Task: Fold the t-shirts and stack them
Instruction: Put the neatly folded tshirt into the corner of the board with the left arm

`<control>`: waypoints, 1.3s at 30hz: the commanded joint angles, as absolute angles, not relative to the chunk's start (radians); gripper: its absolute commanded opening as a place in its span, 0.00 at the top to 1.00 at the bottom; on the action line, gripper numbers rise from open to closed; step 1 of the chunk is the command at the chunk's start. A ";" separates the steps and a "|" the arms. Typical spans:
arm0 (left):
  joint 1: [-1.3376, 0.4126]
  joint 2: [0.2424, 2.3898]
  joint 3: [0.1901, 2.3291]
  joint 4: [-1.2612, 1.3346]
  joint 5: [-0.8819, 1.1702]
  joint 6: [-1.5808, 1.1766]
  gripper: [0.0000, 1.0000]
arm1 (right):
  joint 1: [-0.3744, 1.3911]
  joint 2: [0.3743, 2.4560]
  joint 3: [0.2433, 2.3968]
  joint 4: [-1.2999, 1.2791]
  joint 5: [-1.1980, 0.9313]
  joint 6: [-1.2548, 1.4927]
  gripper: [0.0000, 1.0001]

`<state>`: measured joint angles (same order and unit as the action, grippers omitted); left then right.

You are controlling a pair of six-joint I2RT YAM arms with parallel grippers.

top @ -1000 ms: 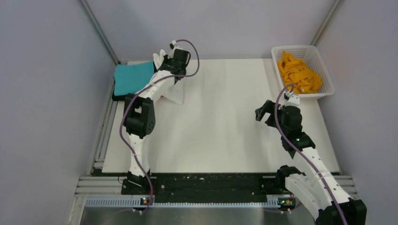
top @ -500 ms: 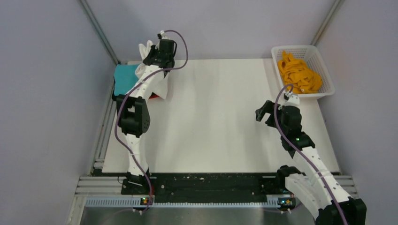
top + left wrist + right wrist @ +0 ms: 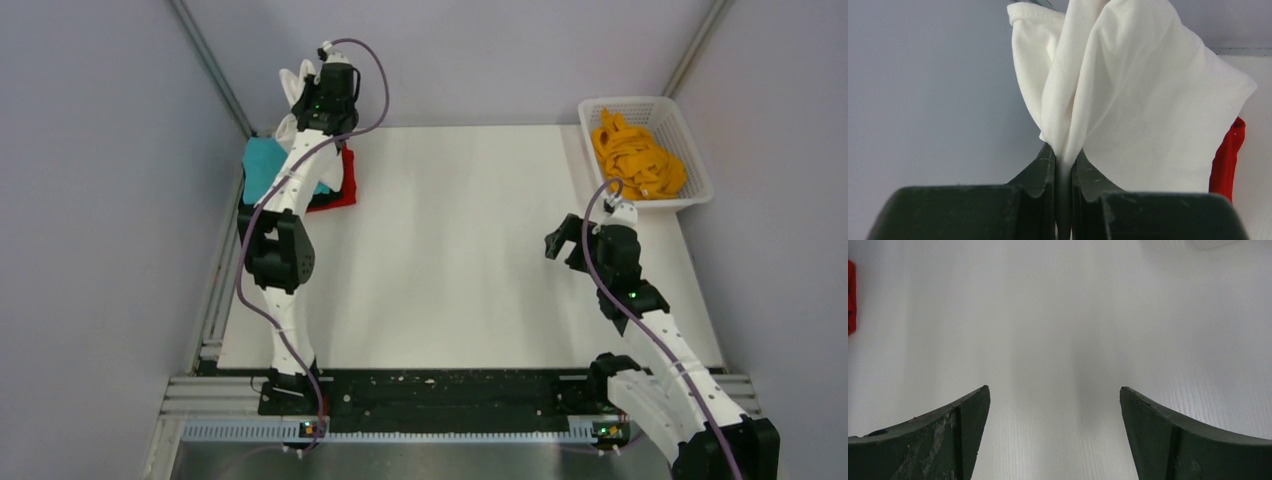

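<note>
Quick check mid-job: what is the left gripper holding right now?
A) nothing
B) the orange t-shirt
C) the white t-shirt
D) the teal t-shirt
C: the left wrist view shows the left gripper with its jaws shut on a bunch of the white t-shirt, while the orange t-shirt lies in the basket.

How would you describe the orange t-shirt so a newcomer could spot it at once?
Look to the table's far right corner, where a white basket sits. The orange t-shirt lies crumpled inside it. It is the only shirt in a basket: the teal shirt and red shirt lie at the far left corner, and the left gripper holds the white shirt.
</note>
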<state>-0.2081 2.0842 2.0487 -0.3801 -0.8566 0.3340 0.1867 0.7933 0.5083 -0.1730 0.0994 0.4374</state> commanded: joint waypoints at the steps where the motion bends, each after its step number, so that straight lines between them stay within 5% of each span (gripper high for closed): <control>1: -0.181 2.037 2.093 -0.312 -0.863 0.351 1.00 | 0.182 0.799 0.521 -0.157 0.117 0.423 0.01; 8: -0.142 2.068 2.072 -0.284 -0.861 0.352 1.00 | 0.182 0.825 0.522 -0.151 0.122 0.423 0.01; 30: -0.156 1.997 1.543 0.425 -0.960 0.442 1.00 | 0.181 0.899 0.535 -0.140 0.098 0.437 0.01; 39: -0.120 2.096 1.530 0.563 -1.004 0.461 1.00 | 0.181 0.901 0.534 -0.143 0.134 0.425 0.02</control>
